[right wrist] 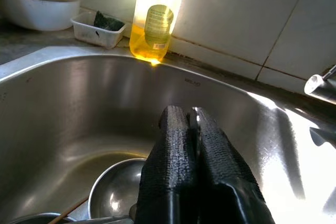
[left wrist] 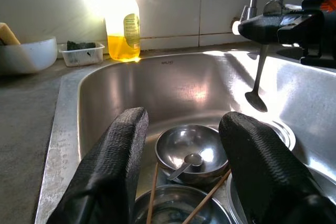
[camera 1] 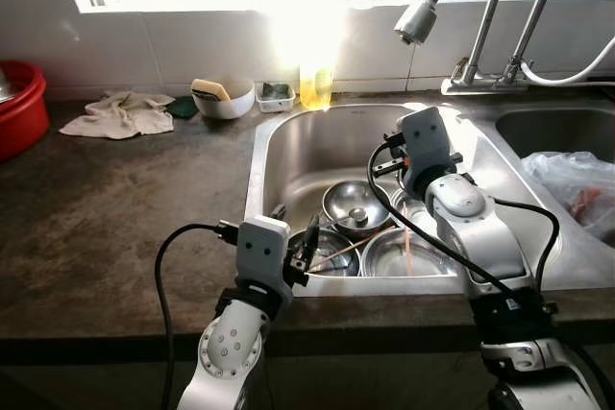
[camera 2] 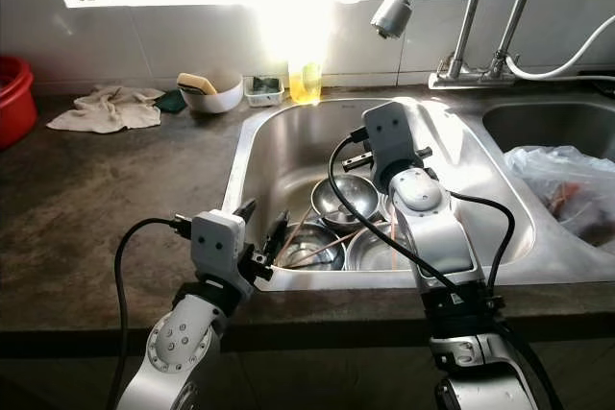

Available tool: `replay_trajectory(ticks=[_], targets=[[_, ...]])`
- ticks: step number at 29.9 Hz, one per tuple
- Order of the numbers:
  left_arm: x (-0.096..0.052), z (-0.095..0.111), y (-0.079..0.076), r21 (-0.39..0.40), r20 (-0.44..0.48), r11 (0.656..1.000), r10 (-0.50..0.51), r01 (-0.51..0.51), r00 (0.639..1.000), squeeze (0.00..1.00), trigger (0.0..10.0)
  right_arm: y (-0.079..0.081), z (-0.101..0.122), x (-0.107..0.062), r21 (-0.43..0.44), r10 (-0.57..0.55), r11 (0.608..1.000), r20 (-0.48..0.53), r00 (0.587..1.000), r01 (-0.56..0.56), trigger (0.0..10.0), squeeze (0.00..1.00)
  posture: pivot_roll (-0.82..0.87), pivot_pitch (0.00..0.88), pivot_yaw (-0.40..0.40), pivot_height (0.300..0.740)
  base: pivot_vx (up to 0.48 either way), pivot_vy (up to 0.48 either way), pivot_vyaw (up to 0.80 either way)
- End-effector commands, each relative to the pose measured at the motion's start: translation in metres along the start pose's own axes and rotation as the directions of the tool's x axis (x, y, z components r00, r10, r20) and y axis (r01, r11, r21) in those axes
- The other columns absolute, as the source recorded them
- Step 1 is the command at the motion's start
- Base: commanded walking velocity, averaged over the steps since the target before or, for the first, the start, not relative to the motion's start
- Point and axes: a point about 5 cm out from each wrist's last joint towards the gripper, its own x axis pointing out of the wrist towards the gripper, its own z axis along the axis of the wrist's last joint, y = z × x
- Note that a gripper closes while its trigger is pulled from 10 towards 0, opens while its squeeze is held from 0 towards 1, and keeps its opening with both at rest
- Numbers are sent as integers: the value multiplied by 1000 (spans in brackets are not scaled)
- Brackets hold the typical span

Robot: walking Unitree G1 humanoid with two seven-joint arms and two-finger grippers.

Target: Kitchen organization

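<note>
The steel sink (camera 1: 288,156) holds several steel bowls. One bowl (camera 1: 356,204) has a small spoon lying in it, and chopsticks (camera 1: 336,254) rest across the front bowls (camera 1: 404,252). My left gripper (left wrist: 181,121) is open at the sink's front rim, facing the bowls, with nothing between its fingers. Above the right side of the basin, my right gripper (right wrist: 188,114) is shut on the handle of a metal spoon (left wrist: 256,95). The spoon hangs down from it, clear of the bowls.
A yellow dish-soap bottle (camera 1: 315,86), a small tray with a scrubber (camera 1: 276,95) and a white bowl with a sponge (camera 1: 223,98) line the back wall. A cloth (camera 1: 120,112) and red basin (camera 1: 19,103) sit far left. The faucet head (camera 1: 418,21) overhangs the sink. A plastic bag (camera 1: 577,184) fills the right basin.
</note>
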Motion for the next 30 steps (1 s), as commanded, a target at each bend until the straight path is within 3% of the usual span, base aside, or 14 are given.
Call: replay_trajectory(ticks=[1, 2, 3, 16, 17, 18, 21, 25, 30], targets=[[-2, 3, -1, 13, 11, 1000, 3, -4, 1000, 0, 10000, 3, 4, 3, -2, 18, 1000, 15, 1000, -18, 10000, 153, 98, 75, -35, 740, 0, 0, 0], [-2, 3, -1, 12, 10, 1000, 4, -4, 1000, 0, 10000, 3, 3, 3, 0, 17, 1000, 14, 1000, -17, 10000, 153, 98, 75, -35, 740, 0, 0, 0], [-2, 3, -1, 11, 8, 1000, 5, -5, 1000, 0, 10000, 3, 2, 3, 6, 13, 1000, 14, 1000, -13, 10000, 984, 92, 83, -34, 740, 0, 0, 0], [-1, 3, 2, 14, 4, 1000, 4, -4, 1000, 0, 10000, -1, 1, -8, 24, -52, 998, 46, 998, 51, 10000, 1000, 98, 95, -15, 740, 0, 0, 0], [-1, 3, 2, 14, 3, 1000, 5, -5, 1000, 0, 10000, -1, 2, -9, 25, -56, 998, 50, 997, 55, 10000, 933, 98, 95, -15, 740, 0, 0, 0], [-1, 3, 2, 16, 2, 1000, 4, -4, 1000, 0, 10000, -2, 5, -12, 36, -68, 997, 75, 995, 65, 10000, 0, 102, 95, -15, 740, 0, 0, 0], [-1, 3, 3, 14, 2, 1000, 11, -11, 1000, 0, 10000, -6, 19, -24, 64, -119, 992, 167, 979, 109, 10000, 0, 102, 94, -12, 740, 0, 0, 0], [-1, 3, 4, 23, -5, 1000, 9, -9, 1000, 0, 10000, -7, 22, -33, 86, -138, 989, 199, 970, 123, 10000, 0, 101, 92, -13, 740, 0, 0, 0], [-2, 7, 3, 29, 1, 1000, -2, 2, 1000, 0, 10000, -2, 26, -64, 108, -160, 985, 280, 946, 135, 10000, 0, 106, 83, -18, 740, 0, 0, 0]])
